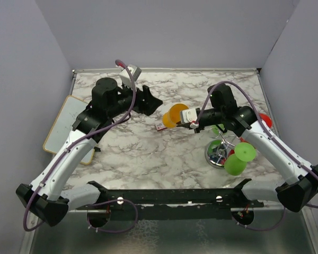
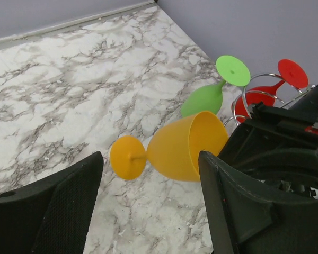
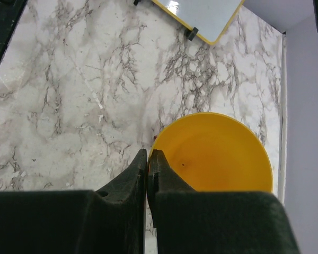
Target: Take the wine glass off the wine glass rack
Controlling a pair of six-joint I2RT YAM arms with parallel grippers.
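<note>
Marble-patterned white counter (image 1: 148,153) under plain grey walls carries the chrome wire wine glass rack (image 1: 218,154), right of centre in the overhead view, with green and red plastic glasses (image 1: 238,157) hanging on it. My right tool (image 3: 148,159) is pinched almost closed on the rim of the orange plastic wine glass (image 3: 217,153), which is held up sideways near frame centre, apart from the rack. My left tool (image 2: 148,211) gapes wide, holding nothing. I'd lower the glass gently, keeping the pinch firm so the thin rim cannot slip.
</note>
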